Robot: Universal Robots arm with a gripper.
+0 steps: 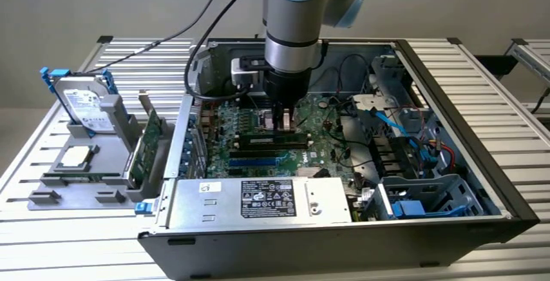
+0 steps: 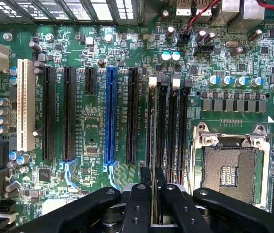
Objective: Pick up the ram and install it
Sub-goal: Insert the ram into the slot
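The picking up is done: the end effector (image 2: 153, 193) is opening to let go of the ram (image 2: 152, 141), which is on its thin edge down at the memory slots (image 2: 181, 136) inside the computer case (image 1: 481, 184), but I cannot tell if it is pushed in yet.

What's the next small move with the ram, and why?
Probably opening the gripper further to let go of the ram. The gripper is already opening on the ram, which is edge-on above the motherboard, and its edge seems lined up with the memory slot with the white latch. It does not look seated yet.
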